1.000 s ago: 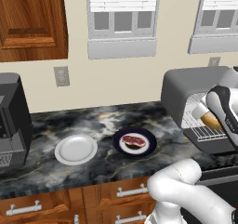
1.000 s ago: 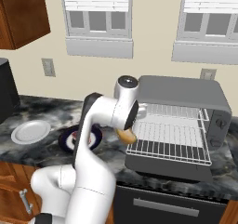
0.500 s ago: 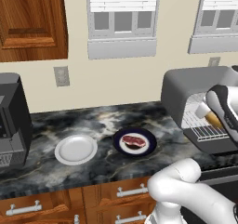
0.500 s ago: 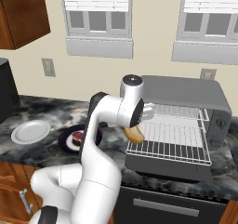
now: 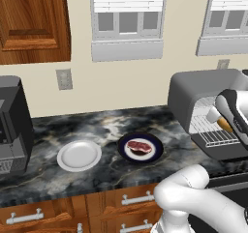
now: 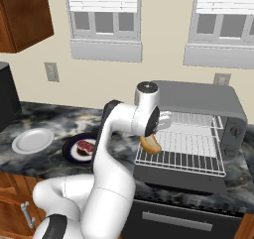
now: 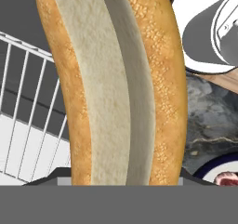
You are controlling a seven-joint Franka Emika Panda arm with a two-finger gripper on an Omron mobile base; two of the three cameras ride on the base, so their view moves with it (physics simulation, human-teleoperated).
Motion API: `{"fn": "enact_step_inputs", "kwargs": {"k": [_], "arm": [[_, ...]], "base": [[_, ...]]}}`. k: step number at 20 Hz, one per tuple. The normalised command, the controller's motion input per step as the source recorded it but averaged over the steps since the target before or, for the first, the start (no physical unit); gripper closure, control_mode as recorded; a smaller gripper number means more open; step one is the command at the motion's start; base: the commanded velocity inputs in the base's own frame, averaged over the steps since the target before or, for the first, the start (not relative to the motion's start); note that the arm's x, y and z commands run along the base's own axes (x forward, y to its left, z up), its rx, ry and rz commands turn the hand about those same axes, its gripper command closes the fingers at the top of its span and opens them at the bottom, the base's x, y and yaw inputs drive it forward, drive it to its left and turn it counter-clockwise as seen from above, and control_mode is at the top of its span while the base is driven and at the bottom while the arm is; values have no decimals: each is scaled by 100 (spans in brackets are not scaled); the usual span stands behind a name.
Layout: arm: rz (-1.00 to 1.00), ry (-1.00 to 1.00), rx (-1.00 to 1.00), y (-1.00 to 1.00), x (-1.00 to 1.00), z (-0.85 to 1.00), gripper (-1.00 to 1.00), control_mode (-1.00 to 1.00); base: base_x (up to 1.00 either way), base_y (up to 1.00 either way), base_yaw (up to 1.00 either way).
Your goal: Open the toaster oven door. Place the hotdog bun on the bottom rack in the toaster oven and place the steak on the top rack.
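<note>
Since a second ago my gripper [image 6: 150,140] has carried the bun [image 6: 150,144] over the rack [image 6: 184,151]; fingers half-open, pinching its soft, light, crushable middle gently.

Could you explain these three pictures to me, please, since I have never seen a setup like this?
This is a rendered kitchen with a white robot arm on a movable base. Two pictures come from cameras on that base, behind the arm to its left and right; the third looks along the hand itself.

The gripper holds the hotdog bun, seen very close in the hand view, in front of the toaster oven. The oven's door is folded down and a wire rack is pulled out over it.

On the dark marble counter lie an empty white plate and a dark plate carrying the steak. A black appliance stands at the far left.
</note>
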Motion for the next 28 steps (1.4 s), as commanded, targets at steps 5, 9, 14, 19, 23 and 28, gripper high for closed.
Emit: {"fn": "enact_step_inputs", "kwargs": {"k": [5,9,14,19,23,28], "arm": [[55,-1,-10,-51,-28,0,100,-100],[59,0,-10,-47,-36,0,100,-100],[58,0,-7,-49,-44,0,100,-100],[30,0,-4,-54,-12,0,100,-100],[8,0,-5,-68,0,0,100,-100],[0,0,-3,-67,8,0,100,-100]], "base": [[0,0,0],[0,0,0],[0,0,0],[0,0,0],[0,0,0],[0,0,0]]}}
